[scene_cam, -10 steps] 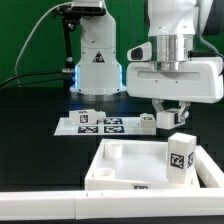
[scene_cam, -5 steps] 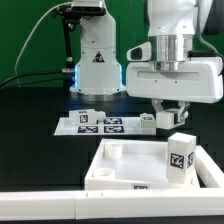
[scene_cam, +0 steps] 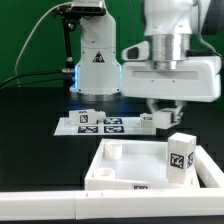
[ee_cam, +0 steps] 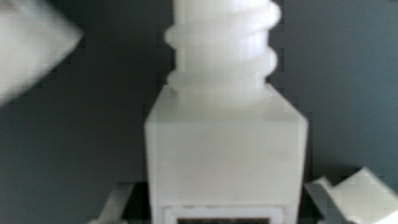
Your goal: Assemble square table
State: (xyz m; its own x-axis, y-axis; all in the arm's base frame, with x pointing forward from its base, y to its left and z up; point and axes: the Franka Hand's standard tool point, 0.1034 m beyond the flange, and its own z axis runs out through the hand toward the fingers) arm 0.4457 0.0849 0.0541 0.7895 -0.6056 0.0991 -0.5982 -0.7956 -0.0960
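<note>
The white square tabletop [scene_cam: 125, 165] lies rim up near the front, with a round socket [scene_cam: 114, 151] showing. One tagged white leg [scene_cam: 181, 153] stands upright in its corner at the exterior view's right. My gripper [scene_cam: 165, 112] hangs above the table behind that corner, shut on another white leg. In the wrist view this leg [ee_cam: 226, 140] fills the middle, its threaded end pointing away, with my fingers [ee_cam: 349, 195] on either side of its square tagged body. A further white part [scene_cam: 148, 120] rests by the marker board's end.
The marker board [scene_cam: 100, 124] lies flat behind the tabletop. A long white bar [scene_cam: 60, 205] runs along the front edge. The robot's white base [scene_cam: 95, 60] stands at the back.
My gripper has shifted a little toward the exterior view's left with the leg in it. The tabletop and the standing leg have not moved.
</note>
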